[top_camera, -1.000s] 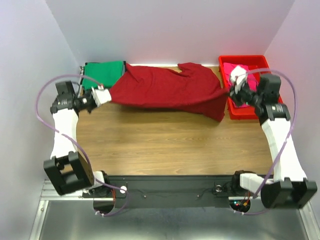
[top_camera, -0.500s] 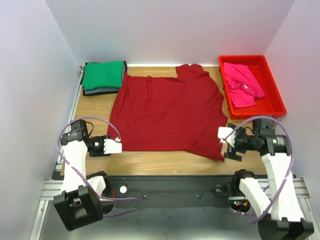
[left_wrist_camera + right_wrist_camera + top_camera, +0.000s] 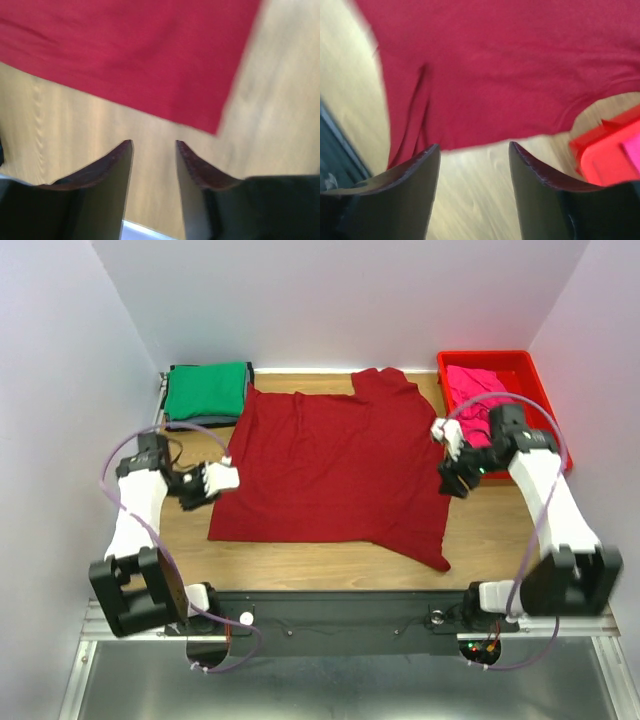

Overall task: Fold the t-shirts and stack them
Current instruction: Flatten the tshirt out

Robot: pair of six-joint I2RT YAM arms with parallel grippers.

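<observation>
Four t-shirts are in view: one dark red shirt (image 3: 335, 465) spread on the worktop (image 3: 300, 560), one green shirt (image 3: 205, 390) folded at the far left corner on top of one grey shirt (image 3: 200, 423), and one pink shirt (image 3: 470, 380) in the one red tray (image 3: 548, 420) at the far right corner. There are two grippers: one left gripper (image 3: 224, 478) and one right gripper (image 3: 447, 455).

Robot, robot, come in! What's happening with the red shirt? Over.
Left gripper and right gripper: fingers open, empty. Maroon t-shirt spread flat, not yet folded. Nothing lying on it. Over.
</observation>
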